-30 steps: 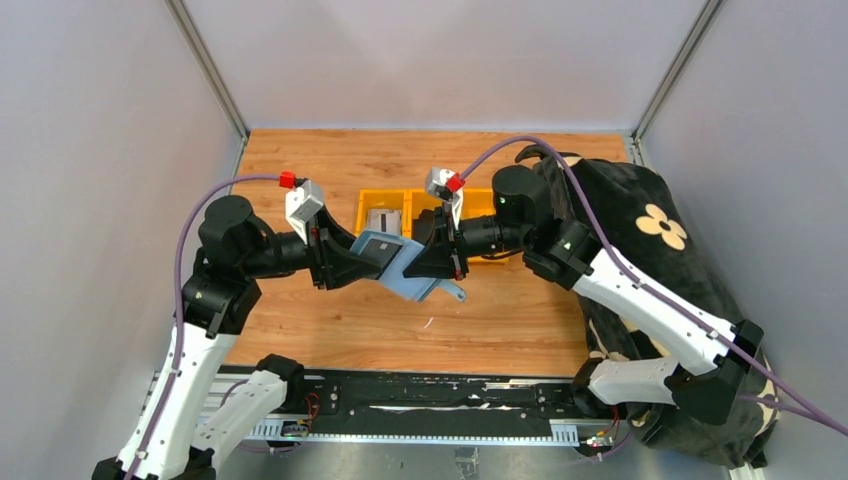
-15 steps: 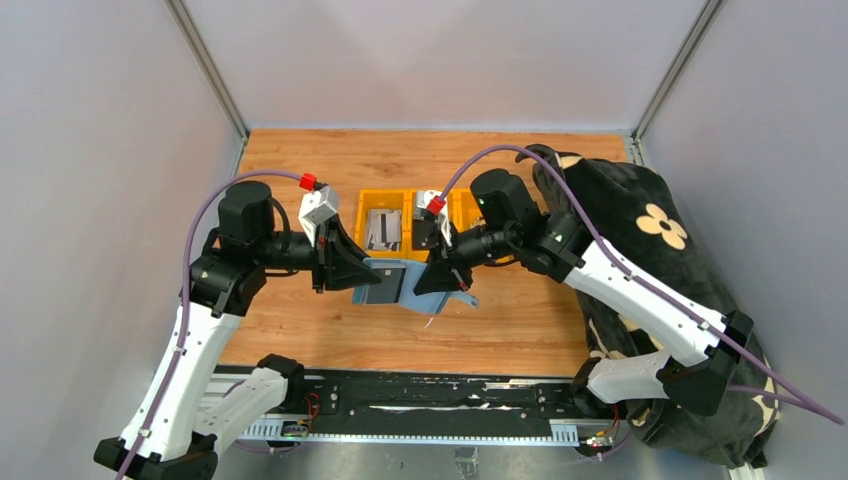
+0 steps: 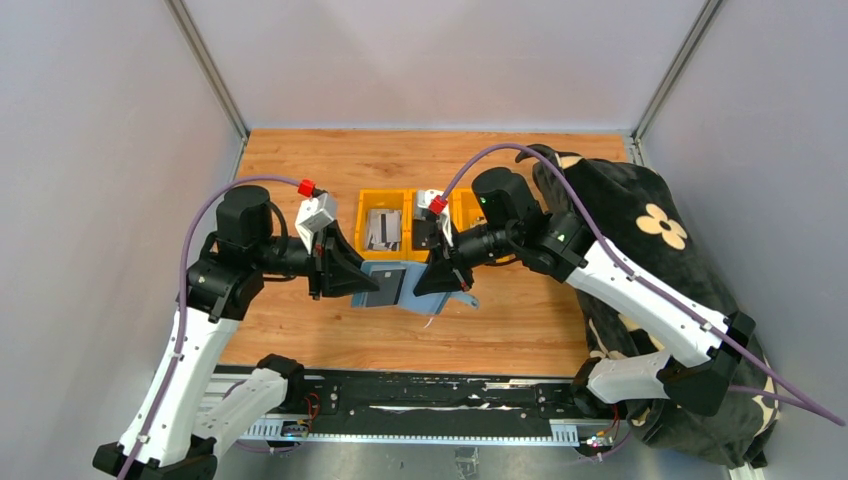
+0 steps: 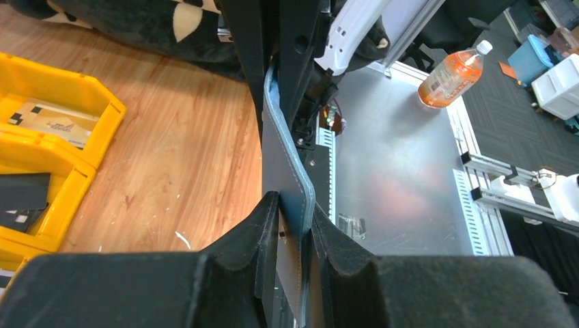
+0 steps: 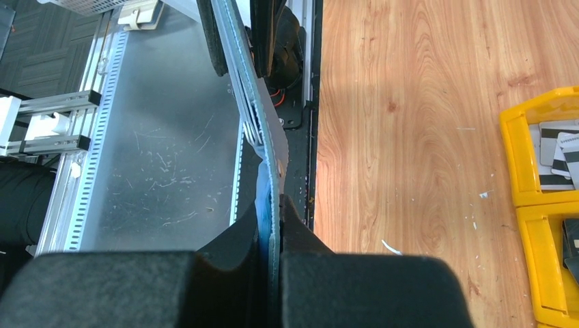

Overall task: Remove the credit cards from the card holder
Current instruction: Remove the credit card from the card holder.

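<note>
The slate-blue card holder [image 3: 398,284] hangs in the air between my two grippers, above the wooden table's near part. My left gripper [image 3: 371,283] is shut on its left end, and the stitched edge of the card holder [image 4: 287,154] stands on edge between the pads. My right gripper [image 3: 428,279] is shut on the right end, with the small tab sticking out behind it. In the right wrist view, thin edges of credit cards [image 5: 251,131] show layered inside the card holder [image 5: 237,61]. My right gripper [image 5: 275,205] pinches it tight.
Three yellow bins [image 3: 364,226] stand behind the grippers; the left one holds loose cards [image 3: 383,228]. A black plush with cream patches [image 3: 640,235] fills the table's right side. Off the table, beside the metal frame, lies an orange bottle [image 4: 453,74].
Both arms brought the card holder down and toward the near edge, and it now lies more level. My left gripper's jaws narrowed onto its left end. Little moved in the last half second.
</note>
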Controlling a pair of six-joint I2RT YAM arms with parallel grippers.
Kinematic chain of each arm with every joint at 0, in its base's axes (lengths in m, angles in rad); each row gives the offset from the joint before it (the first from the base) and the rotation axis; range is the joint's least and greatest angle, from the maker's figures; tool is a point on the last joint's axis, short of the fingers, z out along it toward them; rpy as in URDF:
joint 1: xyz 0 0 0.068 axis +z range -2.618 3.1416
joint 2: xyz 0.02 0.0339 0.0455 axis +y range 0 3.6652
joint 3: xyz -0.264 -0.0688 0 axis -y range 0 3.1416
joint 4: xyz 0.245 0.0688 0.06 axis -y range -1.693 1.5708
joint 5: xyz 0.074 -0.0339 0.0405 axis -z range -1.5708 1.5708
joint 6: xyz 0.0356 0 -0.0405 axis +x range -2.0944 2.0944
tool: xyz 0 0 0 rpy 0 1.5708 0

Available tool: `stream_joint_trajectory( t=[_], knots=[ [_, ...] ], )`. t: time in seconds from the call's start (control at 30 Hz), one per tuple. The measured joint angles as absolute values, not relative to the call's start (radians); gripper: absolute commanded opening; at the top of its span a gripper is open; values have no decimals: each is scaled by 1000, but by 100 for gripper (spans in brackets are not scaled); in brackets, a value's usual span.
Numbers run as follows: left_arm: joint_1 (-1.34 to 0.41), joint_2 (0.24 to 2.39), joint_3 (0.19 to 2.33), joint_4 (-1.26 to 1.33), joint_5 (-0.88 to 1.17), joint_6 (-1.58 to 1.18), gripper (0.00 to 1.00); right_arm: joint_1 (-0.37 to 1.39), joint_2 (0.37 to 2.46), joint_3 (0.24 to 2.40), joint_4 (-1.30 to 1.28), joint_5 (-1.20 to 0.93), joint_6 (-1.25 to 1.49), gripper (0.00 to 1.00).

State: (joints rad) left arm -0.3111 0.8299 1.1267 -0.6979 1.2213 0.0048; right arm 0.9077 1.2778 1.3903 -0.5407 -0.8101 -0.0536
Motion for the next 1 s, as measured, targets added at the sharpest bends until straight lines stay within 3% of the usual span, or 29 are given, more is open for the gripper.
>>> stream_joint_trajectory(
  t=[0.23,0.43,0.5,0.6,0.8,1.0],
  knots=[
    [-311,809,1120,-697,1216,9,11,909,1278,1409,-546,-841,-53,0],
    [-311,829,1121,-691,1202,1,18,918,1281,1409,-546,-869,-50,0],
    [-311,841,1121,-692,1208,-7,14,923,1285,1409,-545,-878,-48,0],
    [-311,842,1121,-693,1221,-12,0,923,1287,1409,-542,-894,-43,0],
    [-311,832,1120,-682,1237,-42,0,923,1285,1409,-513,-916,-35,34],
    [-311,812,1090,-577,1217,-163,0,867,1223,1398,-406,-865,36,39]
  ],
)
